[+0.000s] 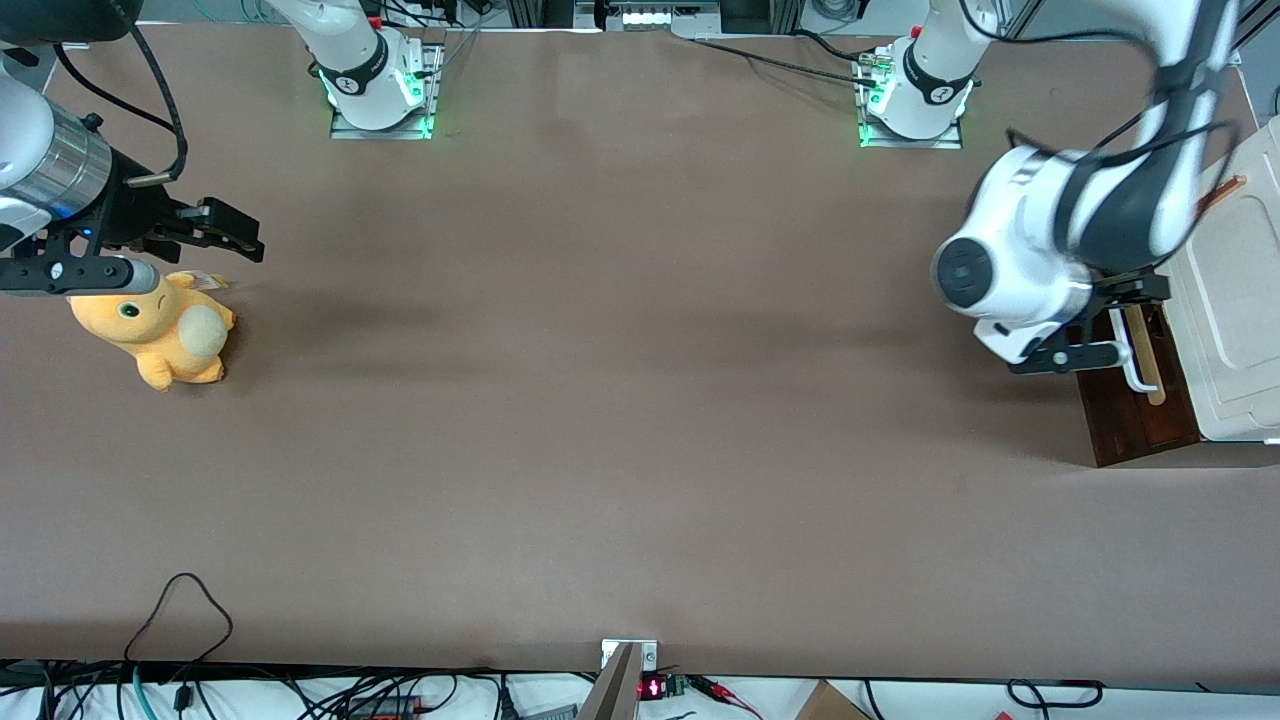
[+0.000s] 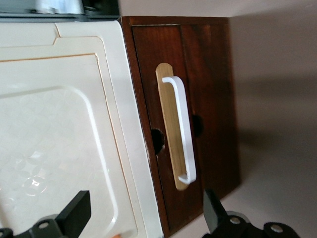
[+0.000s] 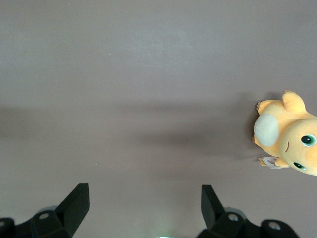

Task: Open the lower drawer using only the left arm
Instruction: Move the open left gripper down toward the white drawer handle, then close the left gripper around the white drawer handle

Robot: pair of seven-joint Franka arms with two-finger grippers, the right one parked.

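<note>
The lower drawer point(image 1: 1140, 415) is a dark brown wooden front at the working arm's end of the table, with a white bar handle point(image 1: 1135, 352) on a pale wood strip. None of its pale interior shows. My left arm point(image 1: 1030, 265) hovers just in front of the drawer, and its gripper point(image 1: 1105, 335) is close to the handle. In the left wrist view the drawer front point(image 2: 208, 89) and the handle point(image 2: 184, 130) lie ahead of the gripper point(image 2: 143, 218). Its black fingers point(image 2: 75, 212) are spread wide apart and hold nothing. They touch neither the handle nor the drawer.
A white panel point(image 1: 1235, 290) with a thin copper-coloured handle point(image 1: 1226, 190) sits above the drawer; it also shows in the left wrist view point(image 2: 54, 129). An orange plush toy point(image 1: 165, 330) lies toward the parked arm's end of the table.
</note>
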